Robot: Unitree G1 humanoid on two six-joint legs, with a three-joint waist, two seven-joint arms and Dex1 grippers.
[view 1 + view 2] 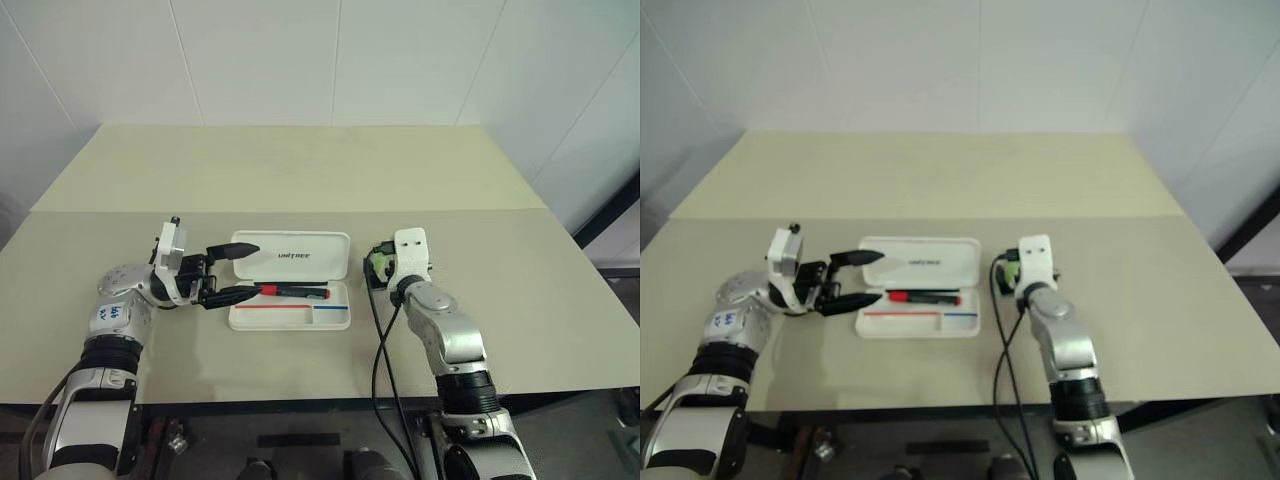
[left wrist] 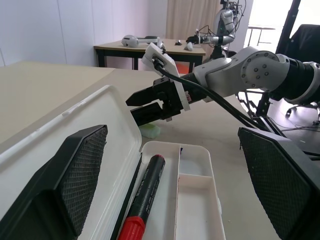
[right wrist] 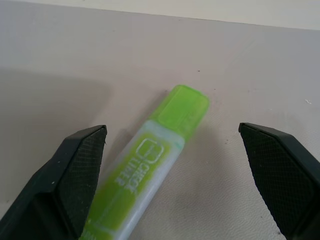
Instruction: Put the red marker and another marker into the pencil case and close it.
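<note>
Beige table, green highlighter between open right pincer

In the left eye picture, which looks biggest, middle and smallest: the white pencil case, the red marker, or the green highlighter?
1. pencil case, biggest
2. red marker, inside the case
3. green highlighter, smallest, though the right end effector covers most of it

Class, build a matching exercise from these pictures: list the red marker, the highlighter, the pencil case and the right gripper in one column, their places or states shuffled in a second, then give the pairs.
Things:
1. red marker
2. green highlighter
3. pencil case
4. right gripper

States:
A. lid open, on the table
B. fingers open either side of the highlighter
C. lying in the open case
D. lying on the table, outside the case

Pairs: 1-C, 2-D, 3-A, 4-B
</note>
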